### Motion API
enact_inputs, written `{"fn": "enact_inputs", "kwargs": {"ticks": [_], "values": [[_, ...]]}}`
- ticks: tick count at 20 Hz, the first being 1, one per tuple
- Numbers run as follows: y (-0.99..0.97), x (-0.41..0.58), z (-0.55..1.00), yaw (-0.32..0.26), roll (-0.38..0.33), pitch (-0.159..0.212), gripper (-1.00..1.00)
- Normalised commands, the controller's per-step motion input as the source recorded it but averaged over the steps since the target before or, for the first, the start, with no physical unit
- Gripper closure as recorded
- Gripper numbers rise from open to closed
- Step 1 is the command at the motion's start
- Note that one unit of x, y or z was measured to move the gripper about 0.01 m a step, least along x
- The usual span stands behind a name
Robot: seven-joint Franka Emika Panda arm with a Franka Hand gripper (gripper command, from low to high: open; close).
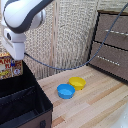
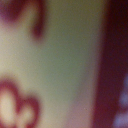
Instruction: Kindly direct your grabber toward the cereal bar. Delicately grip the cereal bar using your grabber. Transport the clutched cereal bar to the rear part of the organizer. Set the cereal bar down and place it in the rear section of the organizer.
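The claw (image 1: 14,59) grips the cereal bar (image 1: 10,66) over the organizer's (image 1: 22,100) back section (its compartments look dark, contents unclear). Blue bowl (image 1: 65,91) and yellow bowl (image 1: 77,82) sit touching on the surface (image 1: 95,102), both empty.

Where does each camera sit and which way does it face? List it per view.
Exterior view: off the arm, facing the wooden table, the organizer, two bowls and a drawer cabinet; the arm and grabber show above the cereal bar.
Wrist view: on the wrist, pressed close to blurred yellow and red print; no fingers visible.
Shared: probably the cereal bar.
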Motion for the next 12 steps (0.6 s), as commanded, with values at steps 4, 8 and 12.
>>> {"fn": "enact_inputs", "kwargs": {"ticks": [4, 8, 12], "values": [[-0.01, 0.064, 0.1, -0.022, 0.0, 0.035, -1.0], [-0.06, 0.034, 0.54, -0.074, 0.001, 0.125, -1.0], [-0.01, 0.09, 0.49, -0.032, 0.005, 0.112, -1.0]]}}
